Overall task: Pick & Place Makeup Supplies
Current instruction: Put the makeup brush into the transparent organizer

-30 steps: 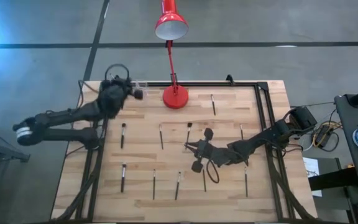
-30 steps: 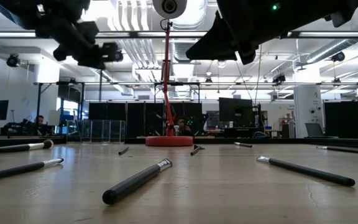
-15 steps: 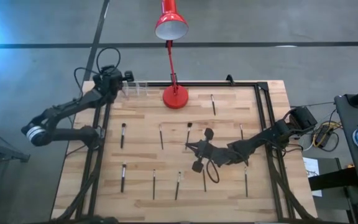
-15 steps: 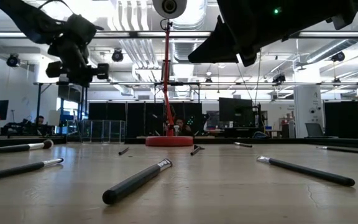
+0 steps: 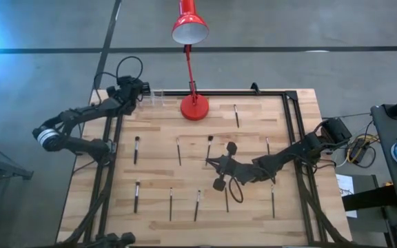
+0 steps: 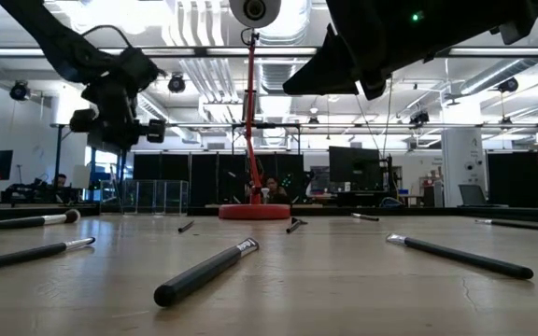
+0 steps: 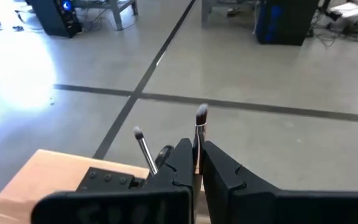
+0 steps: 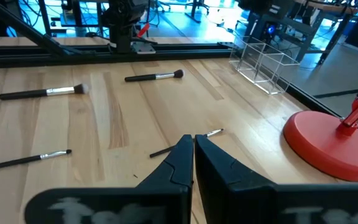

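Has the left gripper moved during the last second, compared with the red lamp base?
Yes. In the high view the left gripper has moved toward the table's far left corner, and the lamp base has stayed put.

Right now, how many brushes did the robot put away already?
One brush already seems to stand in the clear holder. The left hand holds another brush by it. The right hand is shut well above a thin brush; it doesn't grip it. About ten brushes still lie on the table.
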`<control>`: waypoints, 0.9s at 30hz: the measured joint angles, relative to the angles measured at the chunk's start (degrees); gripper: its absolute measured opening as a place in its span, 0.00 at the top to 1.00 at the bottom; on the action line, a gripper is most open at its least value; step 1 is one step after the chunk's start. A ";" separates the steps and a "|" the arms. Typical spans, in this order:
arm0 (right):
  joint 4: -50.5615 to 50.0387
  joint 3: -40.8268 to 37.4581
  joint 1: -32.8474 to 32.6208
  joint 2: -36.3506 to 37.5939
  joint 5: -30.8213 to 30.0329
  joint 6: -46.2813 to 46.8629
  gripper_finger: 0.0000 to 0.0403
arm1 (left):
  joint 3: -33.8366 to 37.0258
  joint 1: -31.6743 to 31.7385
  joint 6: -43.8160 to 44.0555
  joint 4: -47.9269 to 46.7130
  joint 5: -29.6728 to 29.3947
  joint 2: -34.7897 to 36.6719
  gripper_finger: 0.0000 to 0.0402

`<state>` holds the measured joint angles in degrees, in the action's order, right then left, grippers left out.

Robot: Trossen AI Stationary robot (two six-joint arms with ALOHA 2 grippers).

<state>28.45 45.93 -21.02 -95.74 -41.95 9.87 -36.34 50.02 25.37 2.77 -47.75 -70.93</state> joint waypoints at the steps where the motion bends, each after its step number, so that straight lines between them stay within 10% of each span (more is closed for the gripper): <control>1: 0.00 0.00 0.00 0.00 0.00 0.00 0.97 | 0.00 0.00 0.28 -0.01 -0.04 -0.55 0.97; 27: -0.61 0.00 -0.02 0.00 0.11 0.17 0.97 | 0.04 -0.10 -3.11 -5.48 4.88 4.10 0.86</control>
<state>27.83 45.93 -21.04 -95.74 -41.85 10.04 -36.29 49.92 22.26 -2.71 -42.87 -66.83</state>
